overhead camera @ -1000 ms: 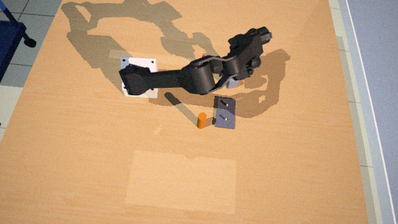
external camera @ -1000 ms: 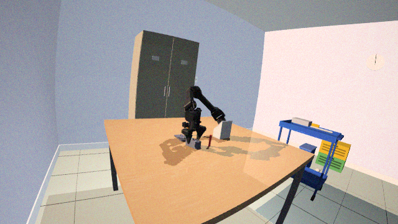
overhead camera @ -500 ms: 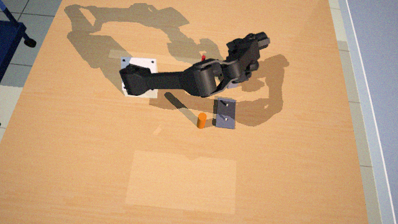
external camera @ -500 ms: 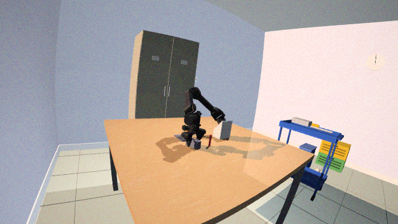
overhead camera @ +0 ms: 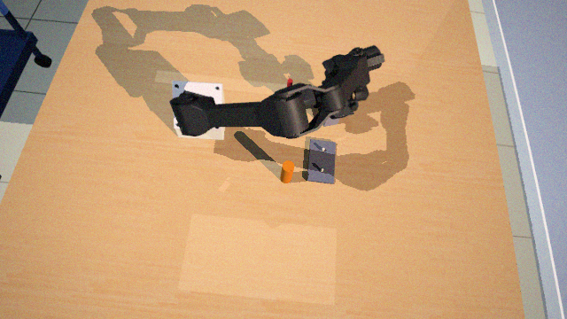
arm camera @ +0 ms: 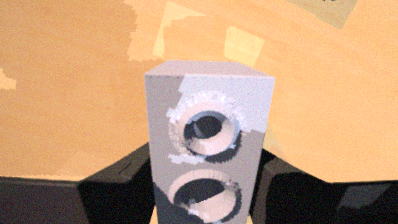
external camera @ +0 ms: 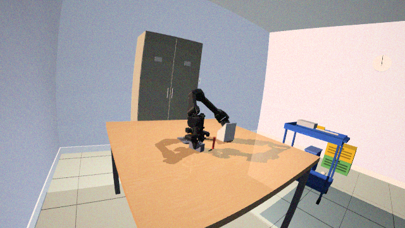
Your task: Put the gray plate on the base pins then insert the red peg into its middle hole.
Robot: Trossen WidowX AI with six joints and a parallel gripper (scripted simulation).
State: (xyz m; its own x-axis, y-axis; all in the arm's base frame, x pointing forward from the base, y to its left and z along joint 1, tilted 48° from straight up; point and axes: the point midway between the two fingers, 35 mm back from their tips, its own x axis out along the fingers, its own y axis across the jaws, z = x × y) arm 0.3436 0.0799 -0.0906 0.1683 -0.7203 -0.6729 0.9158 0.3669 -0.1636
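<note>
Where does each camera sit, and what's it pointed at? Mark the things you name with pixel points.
Top: high above the table (overhead camera: 257, 199) (external camera: 196, 177), facing down; the arm (overhead camera: 285, 117) (external camera: 210, 104) spans the middle.
Exterior: off the table, facing across it toward the cabinet (external camera: 156, 79); shows the arm.
Wrist: on the arm's end, facing the gray plate (overhead camera: 331, 121) (external camera: 199, 147) (arm camera: 162, 115); both fingers show.
Top and exterior share the red peg (overhead camera: 290, 82) (external camera: 213, 142).
</note>
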